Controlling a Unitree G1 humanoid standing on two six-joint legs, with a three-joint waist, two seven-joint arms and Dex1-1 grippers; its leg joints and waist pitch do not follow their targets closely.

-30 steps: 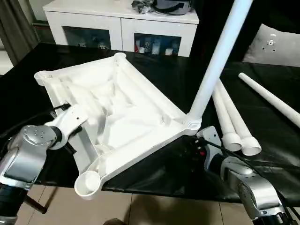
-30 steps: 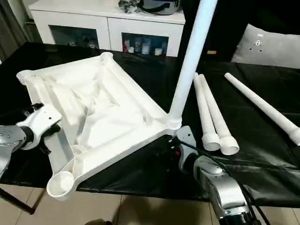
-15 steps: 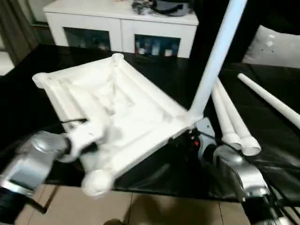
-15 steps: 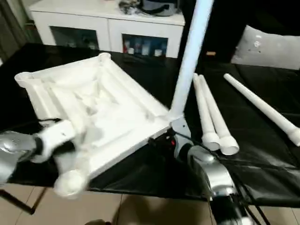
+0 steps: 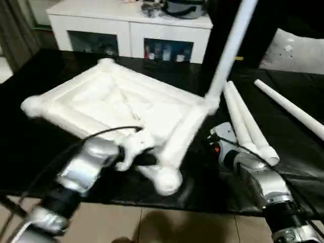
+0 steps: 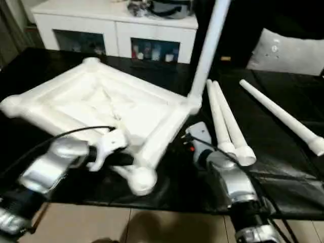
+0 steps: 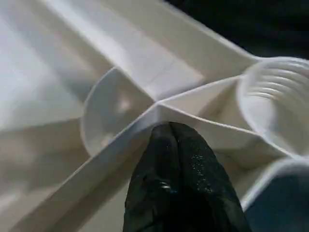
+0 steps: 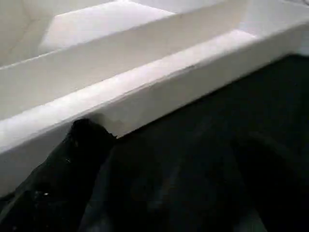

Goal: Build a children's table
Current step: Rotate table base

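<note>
The white plastic square table top (image 5: 121, 106) lies upside down on the black table surface (image 5: 30, 147), ribbed underside up, with round sockets at its corners. One long tapered white leg (image 5: 228, 50) stands screwed into the corner socket just beyond the right gripper (image 5: 215, 144), rising out of frame. The nearest corner socket (image 5: 167, 179) is just short of the front edge of the black surface, just to the right of the left gripper (image 7: 181, 150).

That left gripper has its two black fingers clenched together, their tips touching a rib of the underside beside an empty round socket (image 7: 273, 101). The right gripper stands with its fingers spread wide, one black finger (image 8: 72, 159) against the outer side wall of the top, holding nothing.

Further right of the right gripper, two white tapered legs (image 5: 248, 129) lie side by side, and a fourth leg (image 5: 291, 109) lies apart. Beyond stand a white cabinet with glass doors (image 5: 131, 33) and a pale grey cushion (image 5: 298, 50).
</note>
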